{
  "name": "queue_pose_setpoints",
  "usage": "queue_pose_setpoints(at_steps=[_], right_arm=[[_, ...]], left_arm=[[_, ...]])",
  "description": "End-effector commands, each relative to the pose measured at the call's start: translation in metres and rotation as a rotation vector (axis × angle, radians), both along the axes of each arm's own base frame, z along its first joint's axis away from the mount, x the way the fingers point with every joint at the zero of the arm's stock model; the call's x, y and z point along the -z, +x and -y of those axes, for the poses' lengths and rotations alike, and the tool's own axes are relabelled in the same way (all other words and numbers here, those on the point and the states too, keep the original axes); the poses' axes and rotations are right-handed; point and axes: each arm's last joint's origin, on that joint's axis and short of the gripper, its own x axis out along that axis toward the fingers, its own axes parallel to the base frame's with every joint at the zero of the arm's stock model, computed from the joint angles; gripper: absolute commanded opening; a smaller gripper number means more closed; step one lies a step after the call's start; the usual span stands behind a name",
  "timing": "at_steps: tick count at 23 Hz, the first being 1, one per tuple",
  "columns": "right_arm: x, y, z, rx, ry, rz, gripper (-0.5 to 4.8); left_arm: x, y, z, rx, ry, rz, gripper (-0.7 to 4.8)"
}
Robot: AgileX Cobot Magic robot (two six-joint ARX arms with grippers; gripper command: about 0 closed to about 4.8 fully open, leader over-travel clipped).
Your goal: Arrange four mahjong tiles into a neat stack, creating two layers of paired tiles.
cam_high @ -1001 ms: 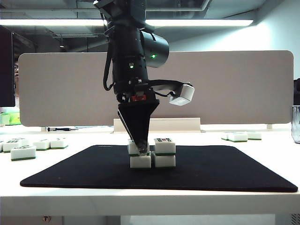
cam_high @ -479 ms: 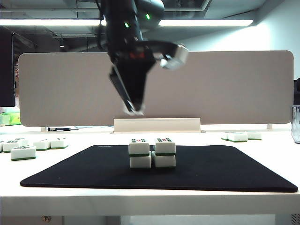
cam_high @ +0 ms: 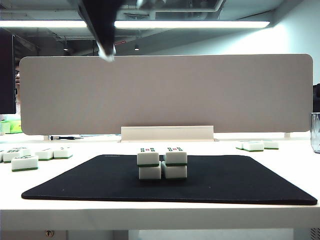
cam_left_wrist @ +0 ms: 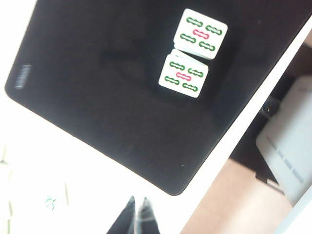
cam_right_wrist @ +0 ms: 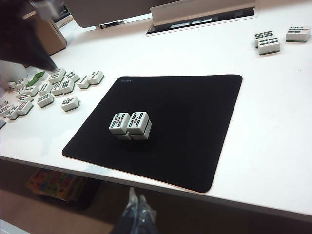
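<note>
No lettering can be read; a small pale logo on the black mat, near one corner, is too blurred.

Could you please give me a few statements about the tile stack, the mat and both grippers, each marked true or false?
1. The stack of four white, green-backed mahjong tiles stands two on two on the black rectangular mat. True.
2. The left gripper is clamped on a top tile. False: it hangs high above the mat, shut and empty.
3. Loose white tiles lie on the white table beside the mat. True.
4. The right gripper rests on the stack. False: it is shut, held off the table's front edge.
</note>
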Motion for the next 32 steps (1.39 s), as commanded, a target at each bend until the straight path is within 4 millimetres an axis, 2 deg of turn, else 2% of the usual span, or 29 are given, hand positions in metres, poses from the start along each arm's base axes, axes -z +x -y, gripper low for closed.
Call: queue_pose_setpoints(at_steps=[1, 5, 10, 22, 29, 32], right_arm=[[-0.001, -0.002, 0.000, 0.000, -0.002, 0.025, -0.01], [-0.001, -0.002, 0.000, 0.000, -0.002, 0.025, -0.01], [-0.001, -0.002, 0.000, 0.000, -0.002, 0.025, -0.01], [-0.001, -0.002, 0.000, 0.000, -0.002, 0.025, -0.01], [-0.001, -0.002, 0.000, 0.000, -0.002, 0.025, -0.01], [-0.001, -0.003, 0.000, -0.006, -0.001, 0.025, -0.01]], left_arm=[[-0.023, -0.017, -0.013, -0.039, -0.064, 0.054, -0.06], [-0.048, -0.037, -0.028, -0.106, -0.155, 0.122, -0.06], [-0.055, -0.046, -0.035, -0.156, -0.179, 0.115, -0.06], [-0.055, -0.043, -0.035, -0.146, -0.145, 0.169, -0.06], [-0.059, -0.018, -0.033, -0.239, -0.368, 0.363, -0.06], [-0.044, -0.013, -0.048, -0.354, -0.488, 0.429, -0.06]])
